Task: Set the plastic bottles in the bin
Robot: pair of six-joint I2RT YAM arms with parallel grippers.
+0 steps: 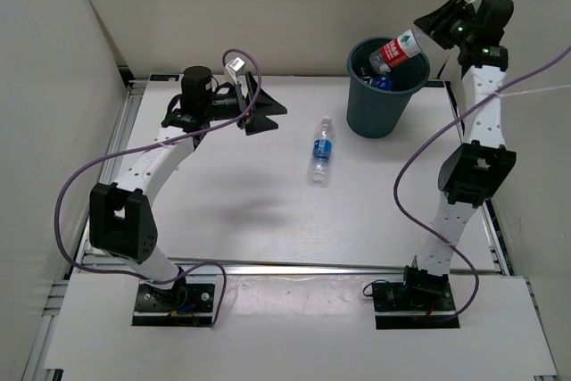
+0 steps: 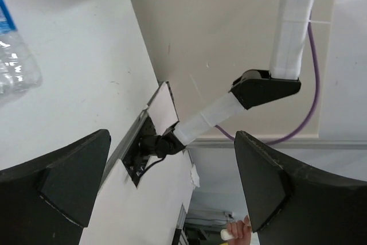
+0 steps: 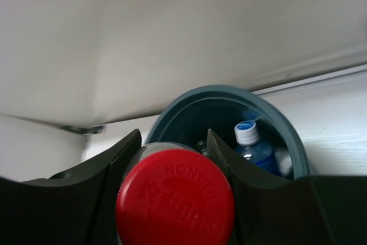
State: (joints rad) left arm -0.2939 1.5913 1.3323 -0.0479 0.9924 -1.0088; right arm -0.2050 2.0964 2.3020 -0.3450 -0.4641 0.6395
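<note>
Right tool (image 1: 428, 31) clamps red bottle (image 1: 397, 49) at cap end, base tilted down over bin (image 1: 375, 115) mouth, far right corner of counter (image 1: 232, 202); judged posed so release drops it in. Binned bottle (image 3: 252, 150) inside. Loose bottle (image 1: 321, 151) lies mid-counter. Left tool (image 1: 259, 111) gapes wide, empty, far left.

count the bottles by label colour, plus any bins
blue-label bottles: 2 (loose bottle, binned bottle)
red-label bottle: 1
bin: 1
total: 4
</note>
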